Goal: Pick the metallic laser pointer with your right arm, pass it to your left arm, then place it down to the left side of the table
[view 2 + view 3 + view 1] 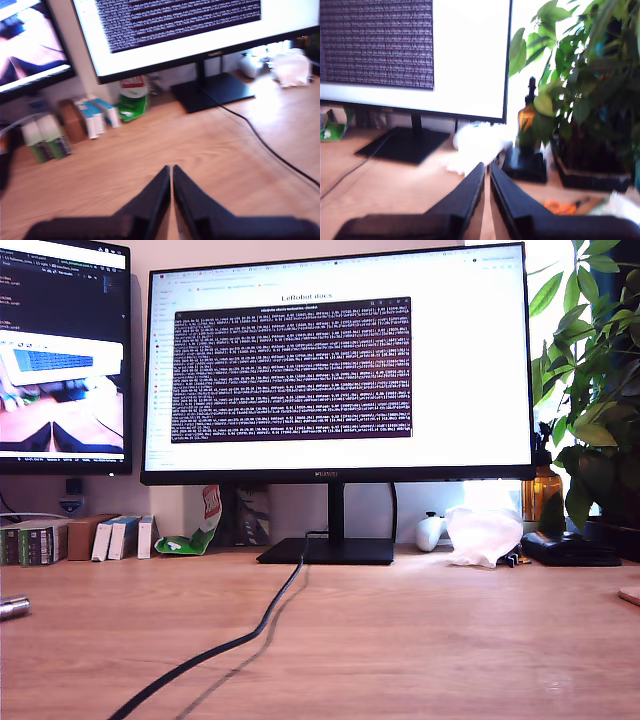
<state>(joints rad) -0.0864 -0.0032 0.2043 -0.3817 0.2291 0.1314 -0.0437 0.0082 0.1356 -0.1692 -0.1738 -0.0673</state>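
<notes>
Only the end of the metallic laser pointer (10, 607) shows, a shiny silver cylinder lying on the wooden table (400, 640) at the exterior view's left edge. Neither arm appears in the exterior view. In the first wrist view my first gripper (171, 171) is shut with nothing between its black fingers, above bare table in front of the monitor stand. My second gripper (487, 169) is also shut and empty, facing the plant and the amber bottle. Neither wrist view shows the pointer.
A large monitor (340, 360) stands on a black base (327, 550), and a black cable (230, 640) runs forward across the table. Small boxes (100, 537), a green packet (190, 540), a white mouse (430, 530), crumpled white plastic (483, 535), an amber bottle (526, 120) and a plant (595, 370) line the back.
</notes>
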